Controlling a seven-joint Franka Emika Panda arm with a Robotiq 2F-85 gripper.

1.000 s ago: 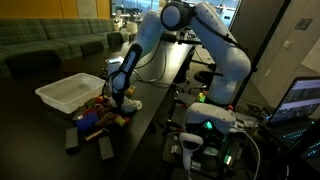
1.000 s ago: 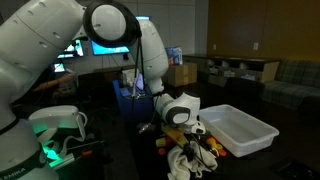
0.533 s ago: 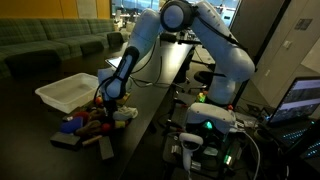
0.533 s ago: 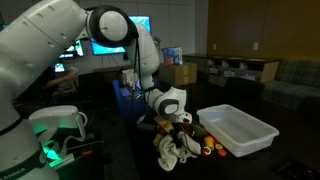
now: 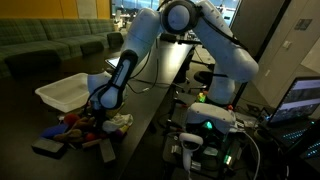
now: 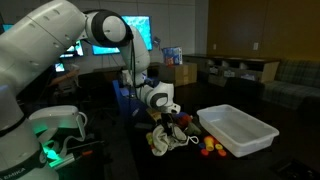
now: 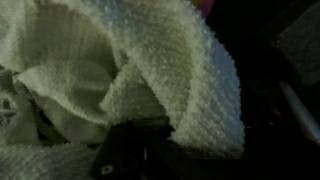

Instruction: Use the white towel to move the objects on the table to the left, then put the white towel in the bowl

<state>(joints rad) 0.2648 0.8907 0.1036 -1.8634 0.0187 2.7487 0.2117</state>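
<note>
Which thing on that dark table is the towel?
Follow the big white arm down to its tip, beside the white rectangular tub. The towel lies bunched beneath it: a soft, cream, crumpled heap, unlike the small colourful objects nearby.

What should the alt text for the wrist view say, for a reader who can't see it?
A crumpled white towel with a nubby weave fills most of this blurry close-up, its folds overlapping. The right side of the frame is dark, and a small pink patch shows at the top edge.
</note>
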